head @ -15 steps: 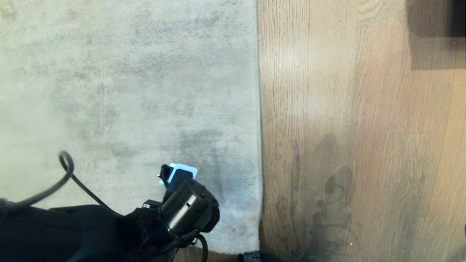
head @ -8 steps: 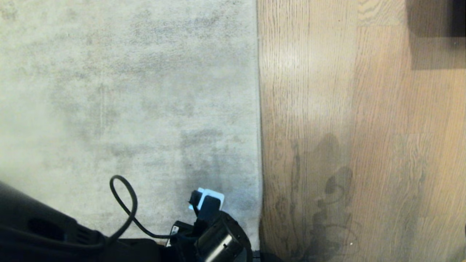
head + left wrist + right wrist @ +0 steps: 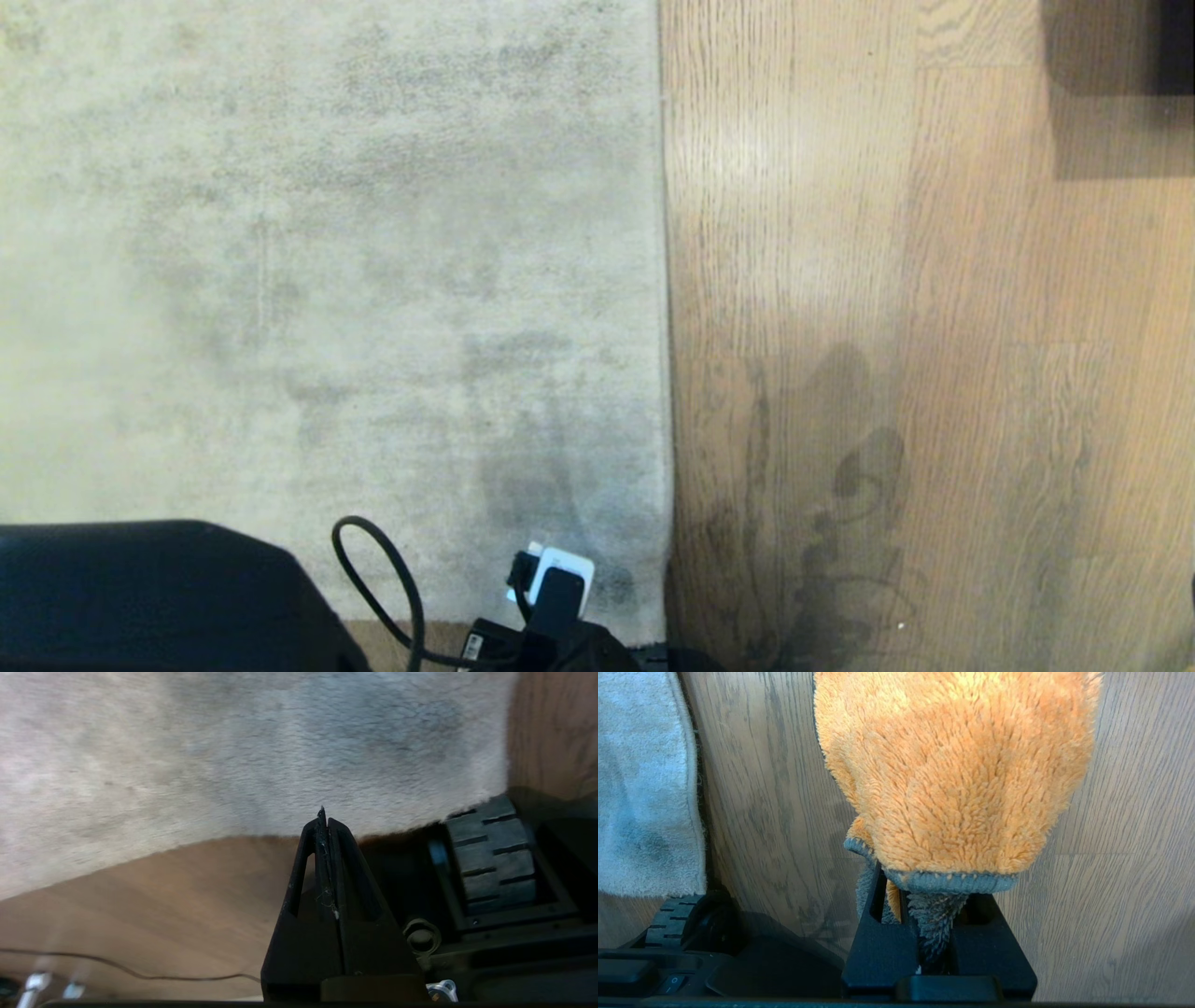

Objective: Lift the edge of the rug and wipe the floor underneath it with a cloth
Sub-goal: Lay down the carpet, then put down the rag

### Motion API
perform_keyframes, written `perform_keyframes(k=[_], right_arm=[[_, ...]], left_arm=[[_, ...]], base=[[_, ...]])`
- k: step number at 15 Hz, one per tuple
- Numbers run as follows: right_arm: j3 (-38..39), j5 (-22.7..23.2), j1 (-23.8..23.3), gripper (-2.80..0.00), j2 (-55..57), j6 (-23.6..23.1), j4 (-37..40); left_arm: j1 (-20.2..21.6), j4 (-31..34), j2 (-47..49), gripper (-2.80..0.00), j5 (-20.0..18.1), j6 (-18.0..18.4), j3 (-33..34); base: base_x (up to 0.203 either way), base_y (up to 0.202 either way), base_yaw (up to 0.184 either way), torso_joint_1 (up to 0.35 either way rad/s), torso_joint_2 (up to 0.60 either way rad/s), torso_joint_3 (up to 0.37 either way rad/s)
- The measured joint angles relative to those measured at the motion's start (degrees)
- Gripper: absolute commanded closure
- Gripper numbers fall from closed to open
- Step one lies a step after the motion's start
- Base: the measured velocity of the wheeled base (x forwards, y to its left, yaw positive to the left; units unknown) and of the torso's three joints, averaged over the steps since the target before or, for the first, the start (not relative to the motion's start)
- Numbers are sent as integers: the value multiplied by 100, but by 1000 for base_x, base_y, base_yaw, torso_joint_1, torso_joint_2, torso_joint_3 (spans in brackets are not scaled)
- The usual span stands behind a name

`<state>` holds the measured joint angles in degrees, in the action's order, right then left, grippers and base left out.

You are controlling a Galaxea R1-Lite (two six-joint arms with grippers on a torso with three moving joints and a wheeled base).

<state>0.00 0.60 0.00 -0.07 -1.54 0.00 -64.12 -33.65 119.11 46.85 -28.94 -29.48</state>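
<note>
two tools, left tool (image 3: 323, 812) closed empty at rug edge (image 3: 261, 828), right tool (image 3: 931, 933) clamping cloth (image 3: 957, 774)

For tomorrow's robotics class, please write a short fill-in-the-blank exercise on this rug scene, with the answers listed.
1. The right gripper is shut on the ____ cloth.
2. The left gripper is ____, with nothing between its fingers.
3. The rug lies ____ on the floor, its edge not yet lifted.

Missing words: orange; shut; flat
</note>
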Motion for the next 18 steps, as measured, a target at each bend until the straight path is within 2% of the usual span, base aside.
perform_keyframes(k=[5, 10, 18], right_arm=[[0, 0, 0, 0, 0, -1, 0], [0, -2, 0, 0, 0, -1, 0], [0, 0, 0, 0, 0, -2, 0]], left_arm=[[-191, -1631, 919, 0, 25, 14, 76], [-228, -1776, 1488, 0, 6, 125, -24], [21, -1801, 2158, 0, 5, 188, -787]], base=[[0, 0, 0, 0, 0, 0], [0, 0, 0, 0, 0, 0], [0, 0, 0, 0, 0, 0]])
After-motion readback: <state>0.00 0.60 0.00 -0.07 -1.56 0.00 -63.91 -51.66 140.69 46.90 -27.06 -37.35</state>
